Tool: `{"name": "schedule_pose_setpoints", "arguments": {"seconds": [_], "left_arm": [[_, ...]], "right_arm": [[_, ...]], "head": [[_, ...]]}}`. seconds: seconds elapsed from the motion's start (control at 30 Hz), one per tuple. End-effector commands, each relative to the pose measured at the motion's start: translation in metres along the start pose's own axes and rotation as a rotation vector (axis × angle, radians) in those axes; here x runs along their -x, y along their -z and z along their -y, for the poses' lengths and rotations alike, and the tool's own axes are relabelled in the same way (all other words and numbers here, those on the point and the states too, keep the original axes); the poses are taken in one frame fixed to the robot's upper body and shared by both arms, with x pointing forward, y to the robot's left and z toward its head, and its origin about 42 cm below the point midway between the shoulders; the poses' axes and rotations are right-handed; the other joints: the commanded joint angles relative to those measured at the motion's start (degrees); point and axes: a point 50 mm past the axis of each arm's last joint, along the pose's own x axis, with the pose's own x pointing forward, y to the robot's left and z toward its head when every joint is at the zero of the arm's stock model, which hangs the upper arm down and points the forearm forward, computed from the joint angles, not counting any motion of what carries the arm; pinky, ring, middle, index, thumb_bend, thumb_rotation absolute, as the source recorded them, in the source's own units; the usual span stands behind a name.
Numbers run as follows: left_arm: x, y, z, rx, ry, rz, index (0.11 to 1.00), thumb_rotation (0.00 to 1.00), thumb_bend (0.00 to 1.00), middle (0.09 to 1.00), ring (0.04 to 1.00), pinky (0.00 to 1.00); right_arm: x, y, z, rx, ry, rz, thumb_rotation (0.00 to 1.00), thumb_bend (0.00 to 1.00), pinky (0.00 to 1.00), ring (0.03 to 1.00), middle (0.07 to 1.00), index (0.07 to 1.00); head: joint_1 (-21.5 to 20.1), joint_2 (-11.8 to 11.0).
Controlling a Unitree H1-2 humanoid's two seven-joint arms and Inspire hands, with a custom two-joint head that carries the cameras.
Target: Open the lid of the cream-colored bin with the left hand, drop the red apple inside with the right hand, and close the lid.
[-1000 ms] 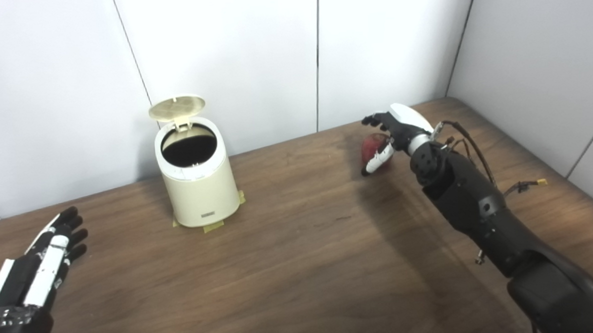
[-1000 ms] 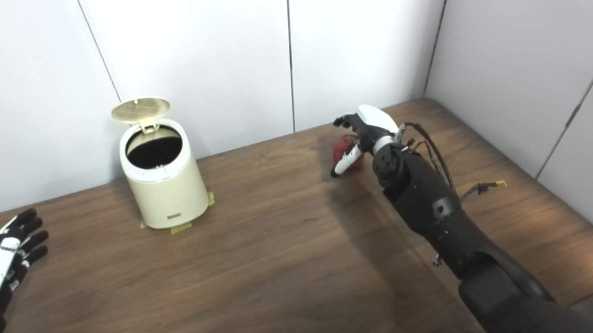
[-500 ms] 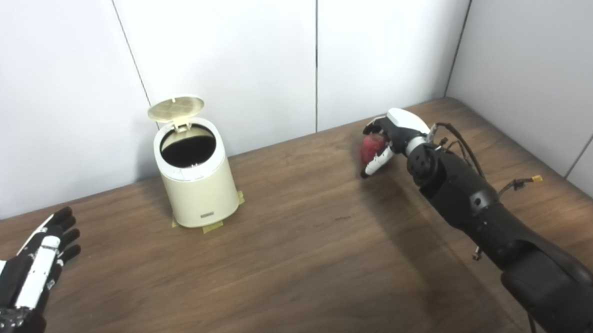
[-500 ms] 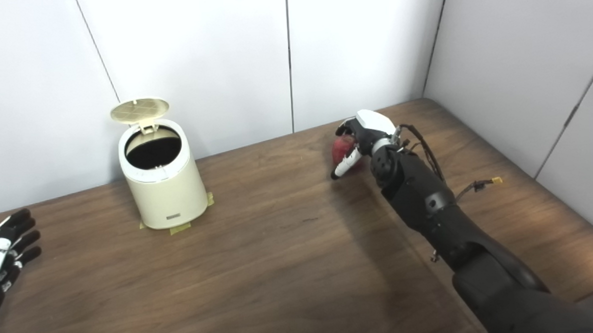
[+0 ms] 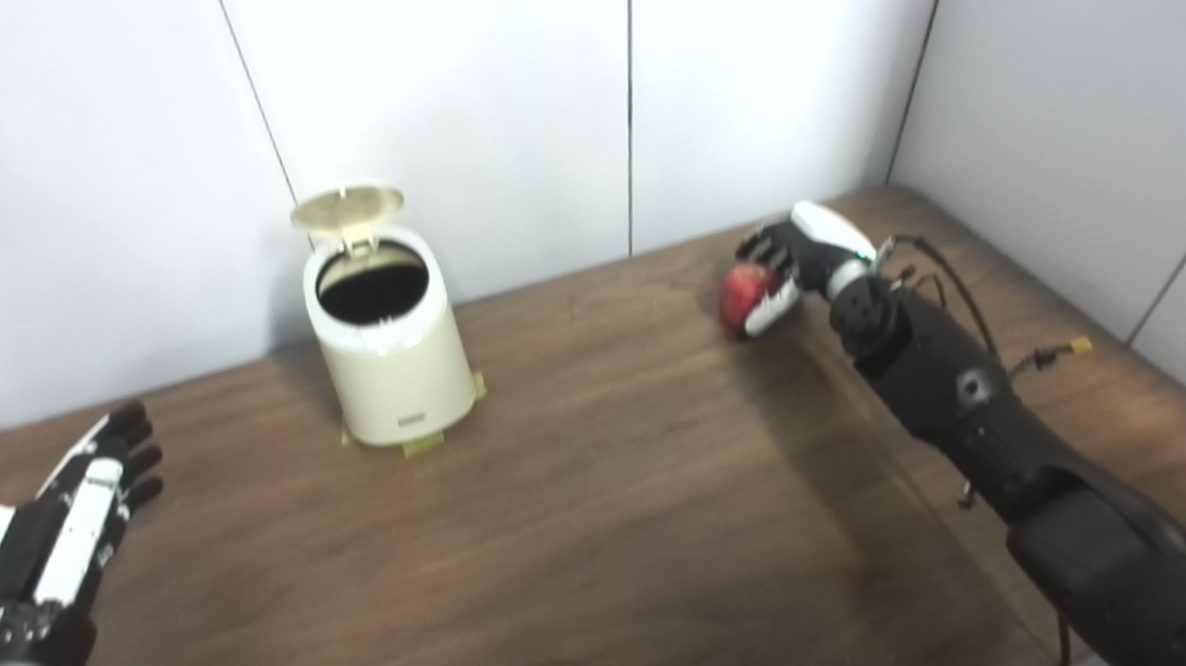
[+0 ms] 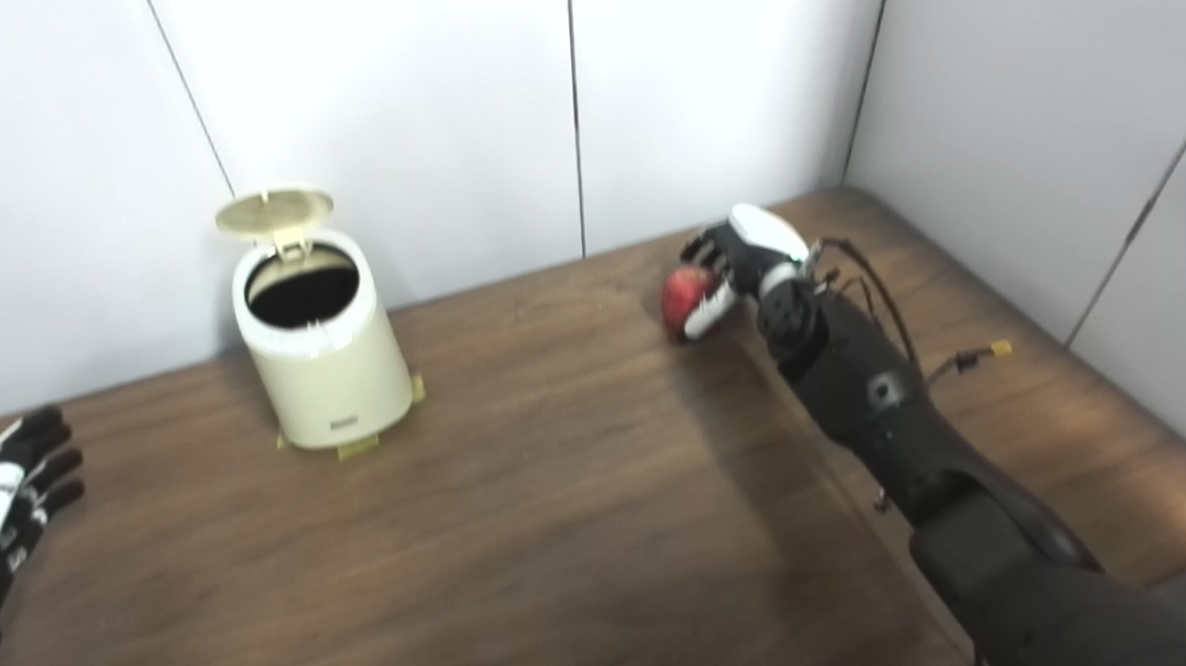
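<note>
The cream-colored bin [image 5: 394, 367] stands at the back left of the wooden table [image 5: 602, 533], taped down at its base. Its round lid [image 5: 346, 206] is tipped up and back, and the dark inside shows. My right hand [image 5: 795, 259] is at the back right, its fingers and thumb closed around the red apple [image 5: 741, 288], which is still on the table. My left hand [image 5: 56, 537] is open and empty, fingers straight, at the front left, well apart from the bin. It also shows in the right eye view [image 6: 0, 509].
White wall panels [image 5: 443, 109] close the table at the back and on the right. Loose wires with a yellow tip [image 5: 1079, 345] hang off my right forearm [image 5: 956, 397]. Bare tabletop lies between the bin and the apple.
My right hand has closed around the apple. The left hand has barely moved. The camera has shifted a little.
</note>
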Motion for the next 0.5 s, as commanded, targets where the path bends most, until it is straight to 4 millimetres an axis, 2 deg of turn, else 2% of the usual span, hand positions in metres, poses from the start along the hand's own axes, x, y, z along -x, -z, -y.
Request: {"name": "schedule_pose_setpoints", "arguments": {"seconds": [0.0,0.1,0.13,0.2,0.3,0.47], "left_arm": [[-0.004,-0.022,-0.006,-0.034,-0.011,0.073,0.931,0.74,0.28,0.941,0.929,0.92],[-0.003,-0.022,-0.006,-0.024,-0.009,0.073,0.932,0.74,0.27,0.943,0.931,0.92],[-0.003,-0.022,-0.006,-0.018,-0.011,0.073,0.933,0.73,0.27,0.946,0.936,0.93],[-0.003,-0.021,-0.006,-0.014,-0.018,0.073,0.927,0.71,0.28,0.945,0.934,0.93],[-0.003,-0.022,-0.006,-0.023,-0.013,0.07,0.935,0.72,0.28,0.952,0.944,0.94],[-0.004,-0.022,-0.006,-0.02,-0.019,0.071,0.94,0.74,0.27,0.95,0.944,0.93]], "right_arm": [[-0.003,-0.016,0.029,-0.013,0.091,0.083,0.01,0.87,0.58,0.593,0.631,0.636],[-0.002,-0.015,0.026,-0.028,0.098,0.076,0.0,0.84,0.55,0.553,0.584,0.609],[-0.001,-0.015,0.025,-0.031,0.102,0.07,0.0,0.65,0.55,0.535,0.5,0.565],[-0.001,-0.014,0.024,-0.032,0.107,0.067,0.0,0.56,0.51,0.498,0.446,0.543],[0.001,-0.015,0.021,-0.038,0.118,0.072,0.0,0.53,0.46,0.467,0.424,0.532],[0.002,-0.015,0.015,-0.041,0.128,0.097,0.0,0.52,0.48,0.432,0.48,0.514]], "head": [[0.0,0.1],[0.1,0.1],[0.1,0.1],[0.1,0.1],[0.1,0.1],[0.2,0.1]]}}
